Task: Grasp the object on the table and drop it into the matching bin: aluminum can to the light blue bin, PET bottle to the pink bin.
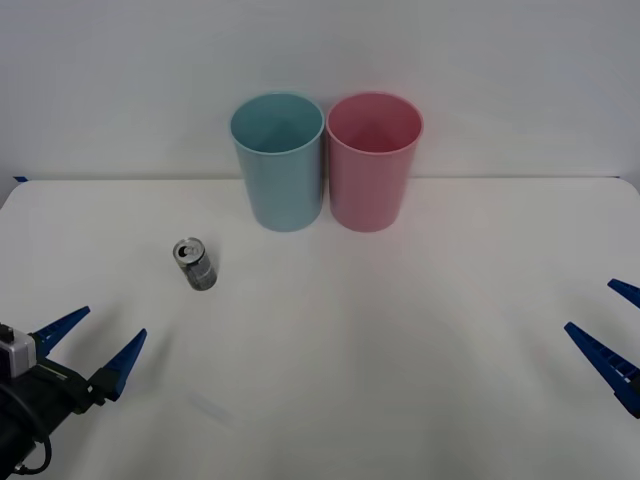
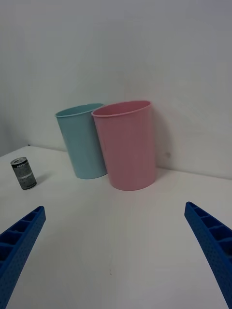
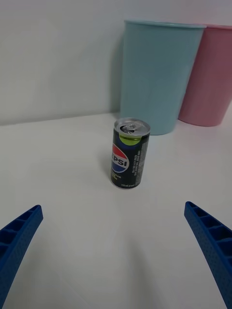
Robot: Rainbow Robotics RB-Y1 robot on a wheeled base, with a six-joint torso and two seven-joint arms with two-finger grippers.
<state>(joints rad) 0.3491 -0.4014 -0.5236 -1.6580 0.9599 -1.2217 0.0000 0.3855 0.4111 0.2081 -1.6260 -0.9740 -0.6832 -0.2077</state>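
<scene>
The aluminum can [image 1: 194,264] is standing upright on the table [image 1: 400,350], on the robot's left side, in front of the light blue bin [image 1: 279,160] and well apart from it, with its long axis vertical. It is found straight ahead of the left gripper [image 1: 97,340], which is much nearer than the right gripper [image 1: 610,335]. Both grippers are spread wide and nothing is held or touched by them.

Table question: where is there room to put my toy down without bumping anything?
The table is bare between the left claw and the right claw, in front of the can. It is also bare right of the pink bin. The light blue bin and pink bin stand crowded together.
</scene>
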